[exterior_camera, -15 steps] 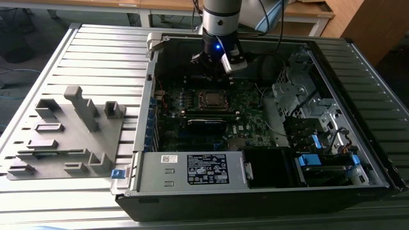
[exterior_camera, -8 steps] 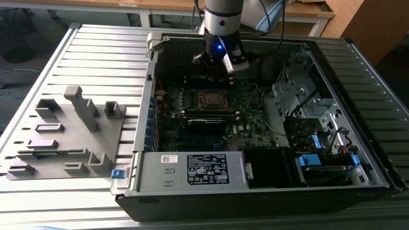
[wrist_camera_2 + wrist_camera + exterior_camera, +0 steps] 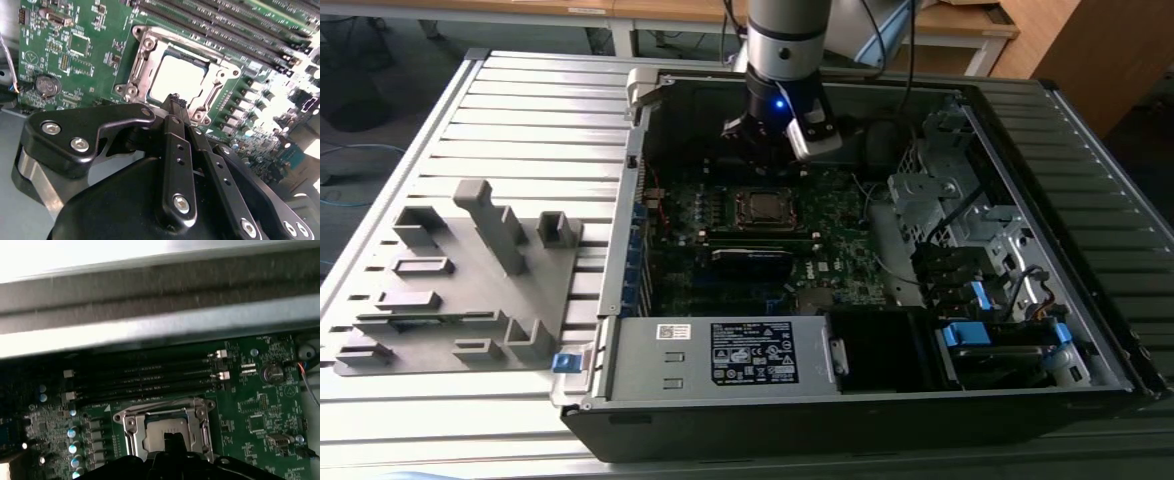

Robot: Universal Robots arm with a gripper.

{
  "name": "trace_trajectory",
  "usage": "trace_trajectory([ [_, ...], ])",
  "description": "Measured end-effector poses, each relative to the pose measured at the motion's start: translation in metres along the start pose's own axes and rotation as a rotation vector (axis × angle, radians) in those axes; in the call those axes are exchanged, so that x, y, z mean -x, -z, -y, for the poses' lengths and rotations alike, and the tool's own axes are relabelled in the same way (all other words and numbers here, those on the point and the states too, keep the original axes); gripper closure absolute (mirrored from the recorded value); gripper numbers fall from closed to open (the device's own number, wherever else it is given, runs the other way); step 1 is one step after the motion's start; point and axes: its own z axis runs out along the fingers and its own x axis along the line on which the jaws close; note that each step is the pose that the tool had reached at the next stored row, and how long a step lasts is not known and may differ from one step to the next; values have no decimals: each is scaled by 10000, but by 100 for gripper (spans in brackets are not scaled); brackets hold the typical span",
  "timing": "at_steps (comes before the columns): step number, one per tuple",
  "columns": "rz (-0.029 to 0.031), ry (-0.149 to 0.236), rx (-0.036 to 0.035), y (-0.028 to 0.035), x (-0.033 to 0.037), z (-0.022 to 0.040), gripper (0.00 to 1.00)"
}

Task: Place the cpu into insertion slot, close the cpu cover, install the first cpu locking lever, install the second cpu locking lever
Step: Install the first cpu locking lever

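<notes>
1. The cpu (image 3: 176, 75) sits in the slot (image 3: 150, 82) on the motherboard (image 3: 75, 50); its pale metal top shows through the cut-out of the cover (image 3: 145, 50), which lies flat over it in both wrist views, so placing and closing look done.
2. The levers: I cannot tell from these pictures whether either is latched; thin metal runs along the cover's edges, but which bar is which is unclear; my judgement is that the lever steps are what remain.
3. The gripper (image 3: 175, 102) hangs just above the slot's near edge; its fingers (image 3: 172, 145) are drawn together to a narrow tip and nothing is held between them.
4. In the exterior view the gripper (image 3: 781, 135) is inside the open case (image 3: 640, 290), just beyond the cpu (image 3: 763, 207).
5. The case holds the motherboard, memory slots (image 3: 145, 377) beside the slot, a labelled power supply (image 3: 720, 352) at the near wall, and drive bays (image 3: 961, 230) toward the exterior view's right.
6. A grey fixture tray (image 3: 454, 290) lies outside the case on the exterior view's left.
</notes>
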Motion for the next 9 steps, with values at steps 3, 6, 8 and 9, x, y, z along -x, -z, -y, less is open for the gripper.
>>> trace_trajectory([
  [3,-1,3,-1,1,5,35,89],
  [6,0,4,0,2,10,64,89],
  [8,0,6,0,2,12,77,89],
  [9,0,6,1,2,12,78,89],
])
